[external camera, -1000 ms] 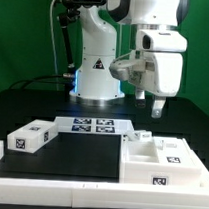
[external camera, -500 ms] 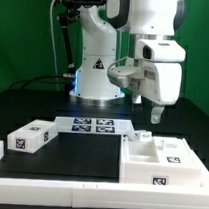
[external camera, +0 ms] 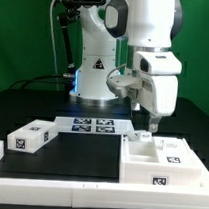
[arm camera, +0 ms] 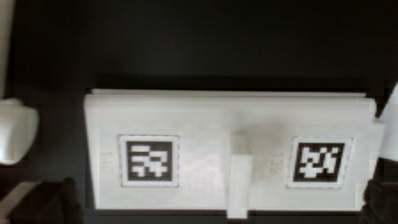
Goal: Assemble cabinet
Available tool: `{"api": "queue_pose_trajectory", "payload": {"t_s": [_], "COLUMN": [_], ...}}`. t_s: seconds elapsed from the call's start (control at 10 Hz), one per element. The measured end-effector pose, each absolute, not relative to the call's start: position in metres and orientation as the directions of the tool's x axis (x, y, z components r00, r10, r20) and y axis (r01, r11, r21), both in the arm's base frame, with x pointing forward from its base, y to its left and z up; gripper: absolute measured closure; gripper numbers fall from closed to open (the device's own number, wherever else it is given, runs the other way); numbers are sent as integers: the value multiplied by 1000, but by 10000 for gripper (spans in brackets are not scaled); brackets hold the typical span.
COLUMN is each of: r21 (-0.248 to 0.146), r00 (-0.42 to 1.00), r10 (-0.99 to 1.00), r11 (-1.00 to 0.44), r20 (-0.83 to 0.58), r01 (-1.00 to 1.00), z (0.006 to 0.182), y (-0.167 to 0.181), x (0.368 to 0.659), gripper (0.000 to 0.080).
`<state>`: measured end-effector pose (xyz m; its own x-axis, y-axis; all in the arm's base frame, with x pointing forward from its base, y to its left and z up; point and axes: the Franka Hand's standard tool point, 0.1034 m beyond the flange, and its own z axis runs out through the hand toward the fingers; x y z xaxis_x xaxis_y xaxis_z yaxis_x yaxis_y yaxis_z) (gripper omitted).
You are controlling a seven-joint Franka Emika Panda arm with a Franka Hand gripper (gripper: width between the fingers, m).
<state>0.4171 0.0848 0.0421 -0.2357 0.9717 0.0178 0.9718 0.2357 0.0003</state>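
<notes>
The white cabinet body (external camera: 159, 161) lies on the black table at the exterior view's right, with square tags on it. It fills the wrist view (arm camera: 231, 150), where two tags and a middle rib show. A smaller white tagged block (external camera: 30, 138) lies at the exterior view's left. My gripper (external camera: 152, 121) hangs pointing down just above the far edge of the cabinet body, apart from it. It is open and holds nothing.
The marker board (external camera: 91, 125) lies in the middle behind the parts. A white L-shaped rail (external camera: 58, 178) runs along the front edge. The robot base (external camera: 94, 72) stands at the back. A white rounded object (arm camera: 13, 130) shows beside the body in the wrist view.
The gripper has come down and a little toward the front, closer to the cabinet body. The parts on the table have not moved.
</notes>
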Motion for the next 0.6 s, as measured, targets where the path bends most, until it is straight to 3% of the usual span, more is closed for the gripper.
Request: {"api": "queue_pose_trajectory", "payload": {"t_s": [0.6], "r21": [-46], "r00": [-222], "r10": [974], "r11": [223], "r20": [38], "r01": [974], "z": [19], "y": [89], "x": [407], "gripper": [2]}}
